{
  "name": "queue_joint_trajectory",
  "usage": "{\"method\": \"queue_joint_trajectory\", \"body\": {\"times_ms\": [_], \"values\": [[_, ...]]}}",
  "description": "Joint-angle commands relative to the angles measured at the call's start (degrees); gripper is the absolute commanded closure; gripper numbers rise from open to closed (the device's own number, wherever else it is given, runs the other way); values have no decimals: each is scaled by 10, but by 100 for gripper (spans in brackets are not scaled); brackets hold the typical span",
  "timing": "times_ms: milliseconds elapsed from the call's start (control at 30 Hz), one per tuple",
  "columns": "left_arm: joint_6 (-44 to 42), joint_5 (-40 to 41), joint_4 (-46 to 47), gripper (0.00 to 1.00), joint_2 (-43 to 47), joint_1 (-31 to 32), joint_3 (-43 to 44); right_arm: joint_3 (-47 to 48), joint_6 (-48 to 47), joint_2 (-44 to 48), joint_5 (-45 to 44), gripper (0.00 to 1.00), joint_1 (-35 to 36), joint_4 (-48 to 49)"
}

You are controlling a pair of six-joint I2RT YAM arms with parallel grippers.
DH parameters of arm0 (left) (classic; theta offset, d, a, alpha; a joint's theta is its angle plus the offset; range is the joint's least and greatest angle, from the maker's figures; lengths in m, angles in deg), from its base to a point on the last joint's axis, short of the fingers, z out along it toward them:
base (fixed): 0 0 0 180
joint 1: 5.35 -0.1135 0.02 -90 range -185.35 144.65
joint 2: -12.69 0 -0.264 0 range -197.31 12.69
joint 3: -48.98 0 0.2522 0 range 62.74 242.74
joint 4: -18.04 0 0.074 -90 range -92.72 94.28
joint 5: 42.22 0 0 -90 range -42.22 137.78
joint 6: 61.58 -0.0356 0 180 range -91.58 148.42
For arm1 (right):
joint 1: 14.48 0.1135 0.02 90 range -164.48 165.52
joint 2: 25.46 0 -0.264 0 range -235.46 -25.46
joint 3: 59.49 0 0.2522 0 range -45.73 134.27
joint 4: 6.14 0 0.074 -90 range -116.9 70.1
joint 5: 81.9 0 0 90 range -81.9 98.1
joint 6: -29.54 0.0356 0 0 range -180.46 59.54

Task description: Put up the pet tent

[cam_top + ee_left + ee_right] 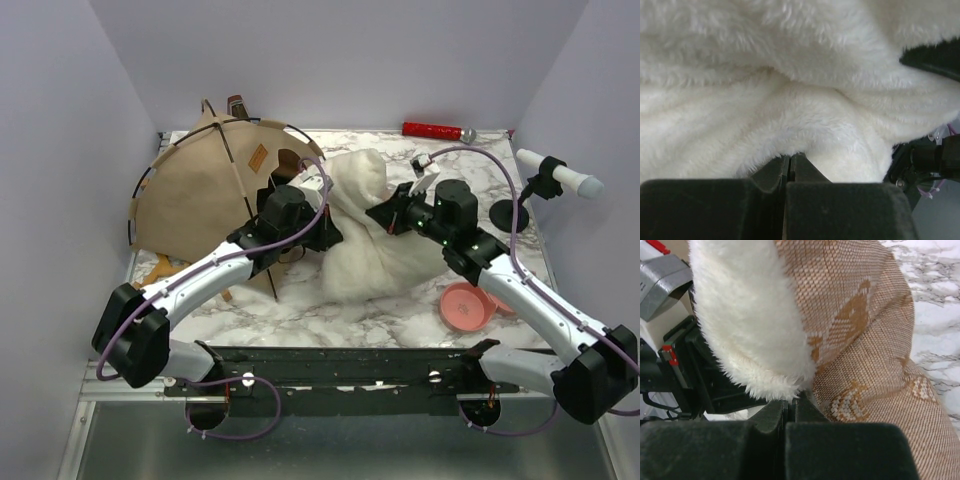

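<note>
Left wrist view shows the left gripper (790,159) with its fingers (807,174) pressed flat together. White fur spills right over their tips, so they look clamped on a thin edge of the white pillow (790,100). In the right wrist view, the right gripper (791,402) is likewise clenched, its tips meeting the seam where the pillow's fur joins its tan woven underside (865,340). It too seems to pinch that edge.

From the top external view, both arms reach inward to mid-worktop, and the pillow is bunched and partly lifted between them, its lower part resting on the marble worktop (400,320).

The pet tent (200,190) sits at the left rear corner, just behind the left arm. Its tan fabric is spread over thin black poles (232,165) that cross near the top, and a small brown label (257,157) faces up. Whether it stands fully upright or leans I cannot tell.

My reading is that the frame is largely up, while the pillow is still outside. Getting it in through the opening on the tent's right side looks like the remaining work.
</note>
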Motion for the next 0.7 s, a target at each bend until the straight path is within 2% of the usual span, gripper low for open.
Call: {"method": "queue_joint_trajectory", "body": {"times_ms": [0, 233, 667], "values": [[-7, 3, 68, 100, 34, -10, -14, -12, 8, -27, 44, 100, 38, 35], [22, 40, 78, 100, 50, -25, -71, 33, -43, -107, 28, 100, 109, 39], [41, 59, 109, 100, 55, -67, -123, 157, -121, -297, -3, 100, 144, -20]]}}
